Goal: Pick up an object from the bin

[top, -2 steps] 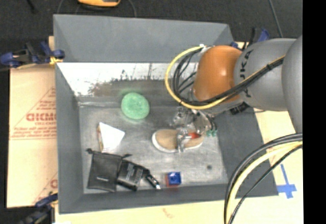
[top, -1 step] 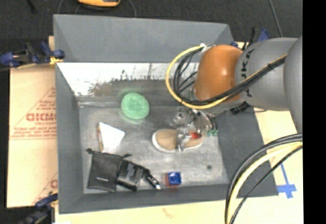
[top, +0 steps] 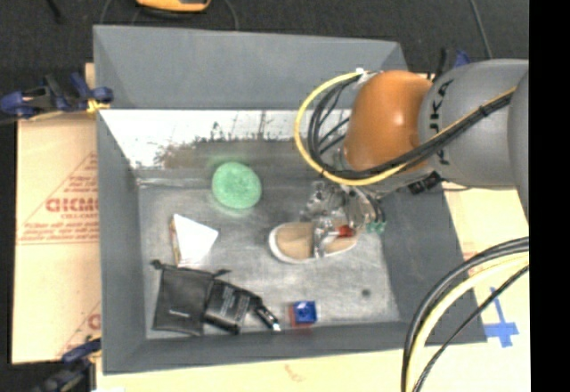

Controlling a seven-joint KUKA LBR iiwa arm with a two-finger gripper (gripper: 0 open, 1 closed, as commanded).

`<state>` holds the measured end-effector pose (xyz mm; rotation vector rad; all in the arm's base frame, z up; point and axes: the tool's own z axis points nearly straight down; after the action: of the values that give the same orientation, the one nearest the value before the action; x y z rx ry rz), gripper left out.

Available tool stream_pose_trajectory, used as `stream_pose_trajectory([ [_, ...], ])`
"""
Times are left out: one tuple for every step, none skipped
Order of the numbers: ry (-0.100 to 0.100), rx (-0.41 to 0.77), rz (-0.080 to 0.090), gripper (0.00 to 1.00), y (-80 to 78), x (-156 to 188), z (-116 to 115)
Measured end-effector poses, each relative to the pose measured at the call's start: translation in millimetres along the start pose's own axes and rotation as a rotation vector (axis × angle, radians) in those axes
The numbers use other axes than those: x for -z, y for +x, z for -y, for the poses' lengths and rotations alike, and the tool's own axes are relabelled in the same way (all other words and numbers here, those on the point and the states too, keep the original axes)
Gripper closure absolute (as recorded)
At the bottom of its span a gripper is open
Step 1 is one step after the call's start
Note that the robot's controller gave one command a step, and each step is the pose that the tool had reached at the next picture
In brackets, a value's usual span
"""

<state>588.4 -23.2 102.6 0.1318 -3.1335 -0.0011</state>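
- Claw is down at floor level, centre-right of the bin, under the orange wrist cover.
- Nearest thing: a tan shoe-shaped object with a pale sole edge and a bit of red at its right end. It lies mid-bin.
- Key relation: the claw sits on the object's right end, and the body runs left from there. The long axis is roughly left-right in the camera view, tilted slightly.
- Claw state: cannot tell. Cables and linkage hide whether it's spread or pinching the object, so I won't call it a grasp.
- My read: any grip would be at one end, off-centre, so the free left end would likely droop or swing on lift.
- Neighbours are all well apart: green round thing up-left, white wedge left, black pouch lower-left, small blue block below. Collision risk is low.
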Motion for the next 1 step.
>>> stream_pose_trajectory([
  [0.001,0.000,0.005,1.00,-1.3,19.5,0.4],
])
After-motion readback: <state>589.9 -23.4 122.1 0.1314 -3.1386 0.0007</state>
